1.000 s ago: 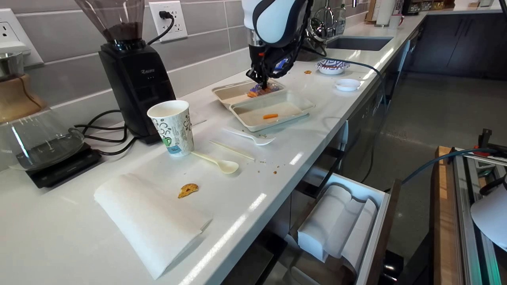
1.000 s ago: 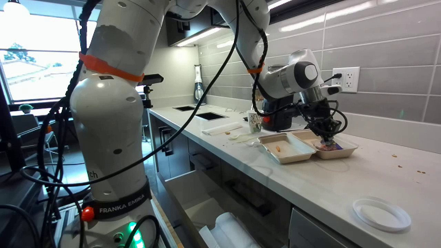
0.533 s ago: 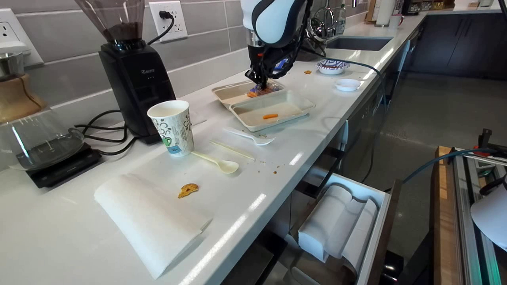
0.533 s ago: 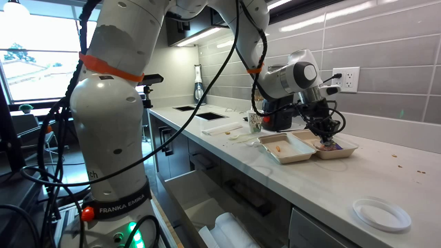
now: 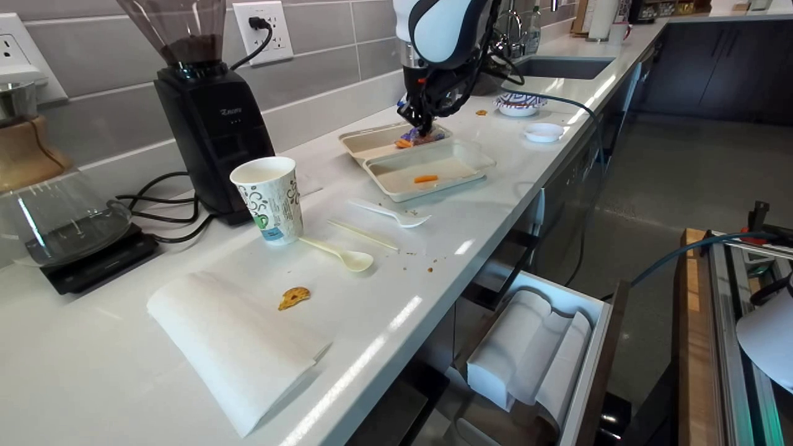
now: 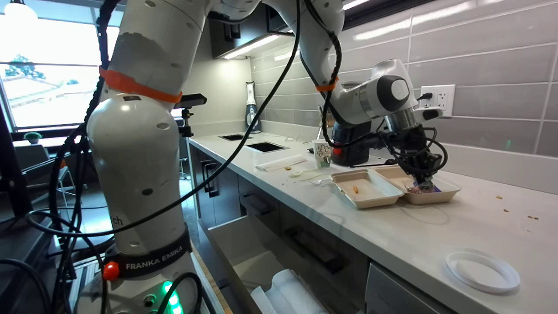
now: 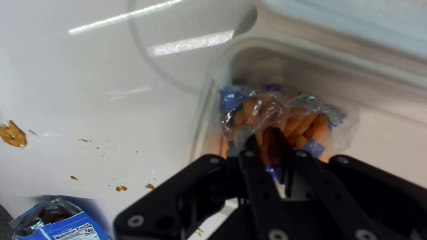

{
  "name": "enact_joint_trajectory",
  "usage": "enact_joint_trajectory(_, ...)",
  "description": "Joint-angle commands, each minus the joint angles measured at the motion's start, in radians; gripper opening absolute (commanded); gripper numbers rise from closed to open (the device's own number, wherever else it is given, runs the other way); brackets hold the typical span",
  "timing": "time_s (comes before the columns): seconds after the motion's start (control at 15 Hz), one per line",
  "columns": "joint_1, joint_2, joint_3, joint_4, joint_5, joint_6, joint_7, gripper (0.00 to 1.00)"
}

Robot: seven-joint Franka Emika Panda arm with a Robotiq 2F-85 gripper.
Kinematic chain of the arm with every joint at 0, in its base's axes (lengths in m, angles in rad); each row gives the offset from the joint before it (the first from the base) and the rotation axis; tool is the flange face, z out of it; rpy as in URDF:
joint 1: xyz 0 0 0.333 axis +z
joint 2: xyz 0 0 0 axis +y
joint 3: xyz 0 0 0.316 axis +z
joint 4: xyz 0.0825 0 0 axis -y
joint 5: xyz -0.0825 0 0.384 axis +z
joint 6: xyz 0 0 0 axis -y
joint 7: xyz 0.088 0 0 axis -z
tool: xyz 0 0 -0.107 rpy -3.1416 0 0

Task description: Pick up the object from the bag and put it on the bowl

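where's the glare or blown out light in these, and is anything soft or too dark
In an exterior view, the window is washed nearly white; in an exterior view, bright streaks of reflected light run along the counter; in the wrist view, white streaks cross it too, the crinkled carrot bag glints, and the tool is very dark and soft-edged.

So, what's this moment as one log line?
tool: at carrot bag | grip: unclear | bag: in tray | loose carrot: in adjoining tray | patterned bowl: on counter
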Motion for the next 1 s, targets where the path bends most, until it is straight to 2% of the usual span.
enact_joint_trajectory(0.0,-0.009,-0.037,0.005,-0.032,0.011,-0.031,-0.012,0.19)
enact_joint_trajectory(0.33,-0.015,-0.039,0.024,-0.034,0.035,-0.045,-0.017,0.18)
enact_joint_trajectory(0.6,-0.013,-0.025,0.045,-0.021,0.064,-0.068,-0.014,0.27)
enact_joint_trajectory(0.67,-0.012,-0.022,0.047,-0.019,0.065,-0.072,-0.011,0.24)
enact_joint_trajectory(0.93,-0.001,-0.001,0.051,0.004,0.061,-0.072,0.009,0.24)
